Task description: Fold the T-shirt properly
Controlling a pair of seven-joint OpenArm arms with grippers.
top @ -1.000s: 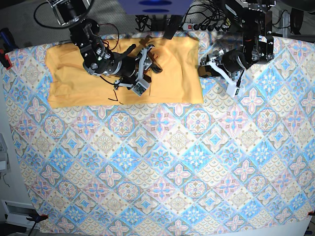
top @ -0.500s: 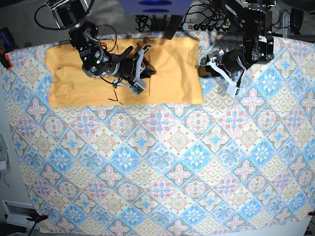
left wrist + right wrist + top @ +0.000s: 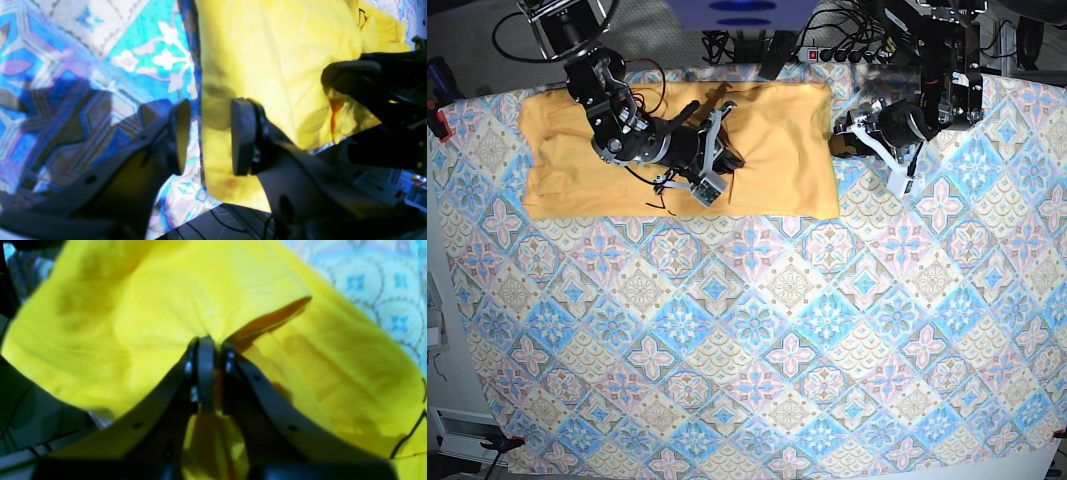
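The pale yellow-orange T-shirt (image 3: 577, 160) lies flat along the far side of the table, with a thin black squiggle (image 3: 662, 200) near its front edge. My right gripper (image 3: 727, 158) is over the shirt's middle. In the right wrist view the right gripper (image 3: 208, 343) is shut on a raised fold of the T-shirt (image 3: 200, 300). My left gripper (image 3: 837, 143) is at the shirt's right edge. In the left wrist view the left gripper (image 3: 210, 133) is open, and the edge of the T-shirt (image 3: 267, 50) runs between its fingers without being pinched.
The blue-and-pink patterned tablecloth (image 3: 757, 330) covers the whole table. Cables and a power strip (image 3: 827, 50) lie behind the table's far edge. The right arm's dark links (image 3: 383, 86) reach over the shirt in the left wrist view.
My right gripper has shifted slightly toward the front with the pinched cloth, bunching the shirt around it. The left arm has not moved.
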